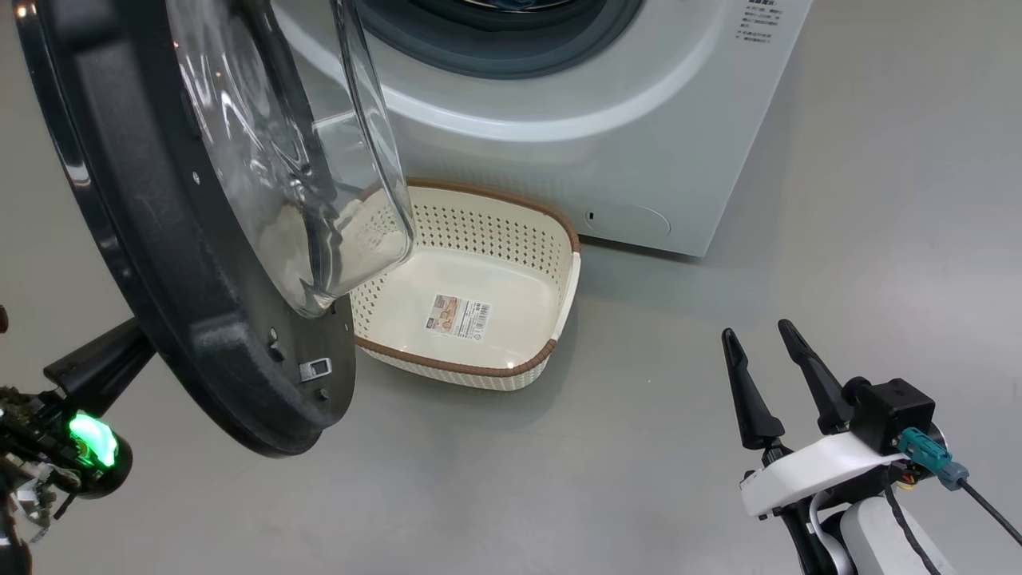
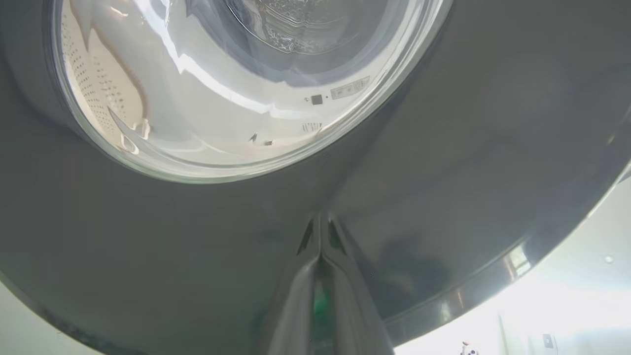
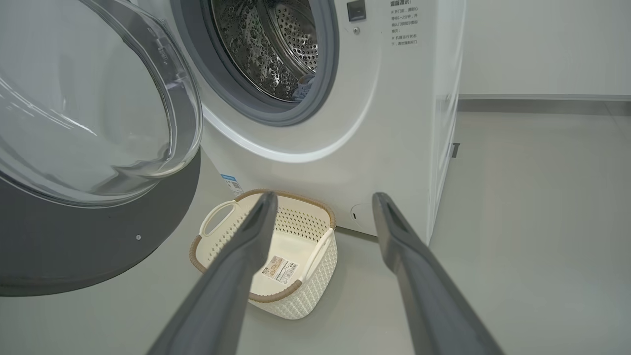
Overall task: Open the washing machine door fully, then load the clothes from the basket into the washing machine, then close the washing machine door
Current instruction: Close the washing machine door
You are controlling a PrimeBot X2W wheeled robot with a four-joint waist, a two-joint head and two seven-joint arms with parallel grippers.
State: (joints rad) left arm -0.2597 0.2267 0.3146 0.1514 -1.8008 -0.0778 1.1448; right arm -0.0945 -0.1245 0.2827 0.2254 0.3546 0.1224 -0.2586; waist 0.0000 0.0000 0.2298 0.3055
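Basket (image 1: 471, 231) was empty | left fingers (image 2: 296, 291) clenched, tips on door (image 2: 148, 236); right fingers (image 3: 236, 276) spread, idle | I worried they'd skid off that glossy door mid-push

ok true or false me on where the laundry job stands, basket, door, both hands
1. The basket has nothing in it. True.
2. The washing machine door is shut. False: it stands open, swung out in front of the basket.
3. The right hand grips a garment. False: it is open and holds nothing.
4. The left hand is shut, its tips at the door's dark outer face. True.
5. Light blue clothes show inside the drum. True.
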